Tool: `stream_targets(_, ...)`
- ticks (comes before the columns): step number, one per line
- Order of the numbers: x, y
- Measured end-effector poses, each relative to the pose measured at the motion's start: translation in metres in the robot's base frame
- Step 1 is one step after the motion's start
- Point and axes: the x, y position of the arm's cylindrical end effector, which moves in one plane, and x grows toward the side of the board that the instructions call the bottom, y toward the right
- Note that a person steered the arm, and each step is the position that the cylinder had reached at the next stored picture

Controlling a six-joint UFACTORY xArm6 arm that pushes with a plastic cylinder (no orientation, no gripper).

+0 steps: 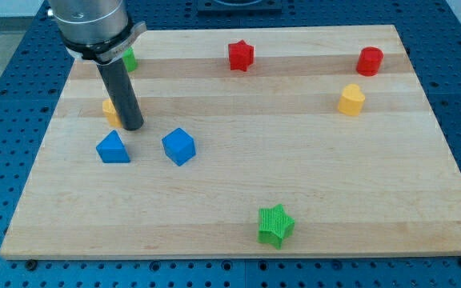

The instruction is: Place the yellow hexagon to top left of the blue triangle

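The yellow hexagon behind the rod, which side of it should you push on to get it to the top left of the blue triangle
The yellow hexagon already sits just above the blue triangle, mostly hidden behind my rod. My tip is at its right edge, so I would probably press that right face and nudge it toward the view's left.

On the wooden board (238, 216) I see a blue cube (178, 146) left of centre, a red star (241, 55) far, a red cylinder (369, 61) and yellow block (351, 100) far right, a green star (275, 225) near, and a green block (129, 58) far left.
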Motion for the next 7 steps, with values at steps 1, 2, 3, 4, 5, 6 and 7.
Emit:
stream_targets(1, 0.005, 0.051)
stream_targets(2, -0.011, 0.047)
stream_targets(3, -0.037, 0.033)
stream_targets(4, -0.049, 0.008)
stream_targets(5, -0.049, -0.018)
stream_targets(6, -0.049, -0.027)
stream_targets(7, -0.043, -0.027)
